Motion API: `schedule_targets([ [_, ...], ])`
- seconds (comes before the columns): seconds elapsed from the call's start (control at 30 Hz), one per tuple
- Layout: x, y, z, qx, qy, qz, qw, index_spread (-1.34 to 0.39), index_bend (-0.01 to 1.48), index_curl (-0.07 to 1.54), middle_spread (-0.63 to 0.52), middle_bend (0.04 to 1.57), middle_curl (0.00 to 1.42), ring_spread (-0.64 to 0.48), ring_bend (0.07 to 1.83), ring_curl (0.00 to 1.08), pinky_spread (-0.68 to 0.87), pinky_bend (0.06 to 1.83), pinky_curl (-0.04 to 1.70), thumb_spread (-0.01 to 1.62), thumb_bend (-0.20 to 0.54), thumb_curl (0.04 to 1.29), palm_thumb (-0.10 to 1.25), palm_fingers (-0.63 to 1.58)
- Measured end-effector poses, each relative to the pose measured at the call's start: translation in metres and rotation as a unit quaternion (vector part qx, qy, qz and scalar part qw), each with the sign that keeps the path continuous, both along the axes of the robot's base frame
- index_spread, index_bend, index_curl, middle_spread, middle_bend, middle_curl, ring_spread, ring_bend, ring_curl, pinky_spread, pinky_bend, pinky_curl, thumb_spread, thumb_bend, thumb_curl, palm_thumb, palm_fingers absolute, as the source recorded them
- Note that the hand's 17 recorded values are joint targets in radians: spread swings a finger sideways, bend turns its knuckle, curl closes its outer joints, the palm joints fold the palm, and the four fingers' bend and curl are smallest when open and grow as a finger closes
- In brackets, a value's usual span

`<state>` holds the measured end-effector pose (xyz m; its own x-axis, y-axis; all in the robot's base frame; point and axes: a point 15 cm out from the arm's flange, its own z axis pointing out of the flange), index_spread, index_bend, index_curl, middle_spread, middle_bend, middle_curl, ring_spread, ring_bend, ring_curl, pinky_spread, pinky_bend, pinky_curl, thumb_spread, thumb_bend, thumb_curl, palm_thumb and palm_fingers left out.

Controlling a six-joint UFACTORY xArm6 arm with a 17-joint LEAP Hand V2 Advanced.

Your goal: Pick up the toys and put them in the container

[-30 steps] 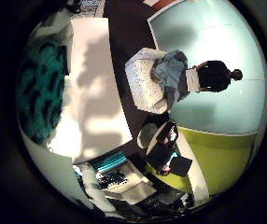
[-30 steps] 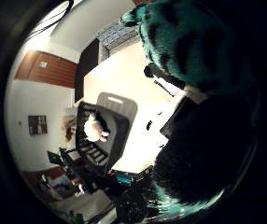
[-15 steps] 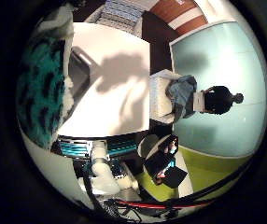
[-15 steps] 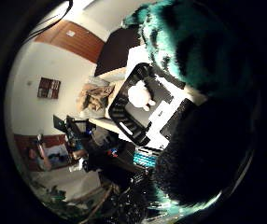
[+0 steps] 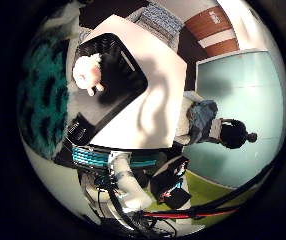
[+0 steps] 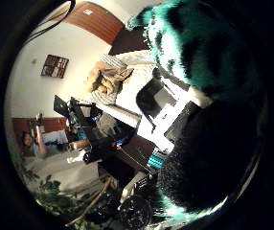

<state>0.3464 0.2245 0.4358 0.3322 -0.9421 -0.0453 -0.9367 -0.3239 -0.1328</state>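
A teal plush toy with black spots (image 6: 190, 43) fills much of the thumb side palm view, close against the palm. It also shows at the edge of the little finger side palm view (image 5: 43, 85). My hand (image 6: 202, 158) shows as dark parts beside the toy and is curled on it. The container is a black crate (image 5: 123, 62) standing on a white table (image 5: 158, 100) some way off from the palm. A white plush toy (image 5: 88, 72) lies inside the crate. The crate also shows small in the thumb side palm view (image 6: 154, 98).
The arm's base and a teal unit (image 5: 91, 157) stand at the table's edge. A tan heap (image 6: 106, 79) lies past the table. A desk with a laptop (image 6: 62, 105) and a plant (image 6: 51, 196) stand further off.
The camera has swung with the hand: the crate with the white toy has come into the little finger side view. The teal toy has kept its place against the palm.
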Motion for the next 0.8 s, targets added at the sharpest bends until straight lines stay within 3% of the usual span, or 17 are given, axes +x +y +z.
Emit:
schedule_targets([
  [0.3,0.02,0.018,-0.004,0.014,-0.028,0.007,0.999,-0.3,1.08,1.02,-0.23,1.26,1.05,-0.28,1.35,0.95,-0.16,1.18,1.36,1.06,-0.013,0.68,1.03,0.96],
  [0.4,0.026,0.021,-0.001,0.022,-0.041,0.006,0.999,-0.3,1.03,1.01,-0.23,1.24,1.04,-0.28,1.33,0.93,-0.17,1.15,1.32,1.07,-0.032,0.66,0.95,0.97],
  [0.5,0.031,0.015,-0.005,0.021,-0.041,0.005,0.999,-0.33,0.79,0.96,-0.22,1.13,0.96,-0.27,1.28,0.82,-0.26,1.02,1.14,1.07,-0.038,0.6,0.82,0.92],
  [0.53,0.031,0.013,-0.009,0.018,-0.037,0.002,0.999,-0.35,0.64,0.92,-0.22,1.07,0.92,-0.29,1.24,0.77,-0.33,0.94,1.07,1.07,-0.036,0.58,0.78,0.77],
  [0.6,0.031,0.004,-0.023,0.01,-0.025,-0.003,1.0,-0.37,0.53,0.88,-0.22,1.0,0.88,-0.31,1.18,0.73,-0.37,0.86,1.01,1.09,-0.029,0.55,0.75,0.6],
  [0.63,0.03,0.001,-0.026,0.008,-0.021,-0.001,1.0,-0.4,0.5,0.84,-0.21,0.95,0.84,-0.26,1.08,0.7,-0.27,0.73,1.01,1.12,-0.026,0.53,0.74,0.31],
  [0.73,0.029,-0.004,-0.03,0.007,-0.016,0.009,1.0,-0.46,0.44,0.69,-0.14,0.7,0.7,-0.05,0.84,0.55,0.11,0.65,0.93,1.14,-0.021,0.48,0.7,0.14],
  [0.8,0.028,-0.005,-0.031,0.005,-0.013,0.014,1.0,-0.47,0.42,0.64,-0.09,0.58,0.62,0.06,0.76,0.5,0.27,0.65,0.89,1.15,-0.023,0.47,0.69,0.09],
])
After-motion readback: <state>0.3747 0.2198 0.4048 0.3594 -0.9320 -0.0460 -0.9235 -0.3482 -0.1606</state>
